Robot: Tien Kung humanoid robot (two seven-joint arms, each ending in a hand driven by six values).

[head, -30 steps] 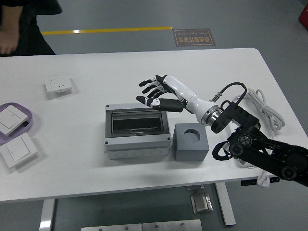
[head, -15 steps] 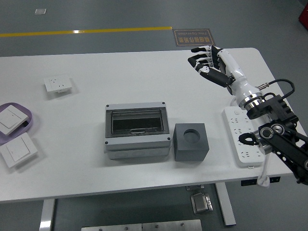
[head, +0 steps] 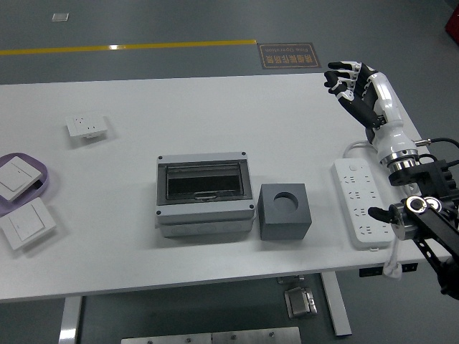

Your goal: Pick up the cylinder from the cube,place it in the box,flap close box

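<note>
Right hand (head: 353, 86) is raised over the far right corner of the surface (head: 215, 115), fingers (head: 337, 75) loosely spread and grasping nothing. The grey box (head: 205, 193) sits mid-surface with its clear flap down. The dark cube (head: 285, 211) stands just beside it, its round socket vacant. The cylinder cannot be seen. A power strip (head: 362, 203) lies near the right edge.

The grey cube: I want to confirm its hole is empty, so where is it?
In the head view the grey cube sits near the table's front edge, right of centre, just right of the grey box and left of the white power strip.
</note>
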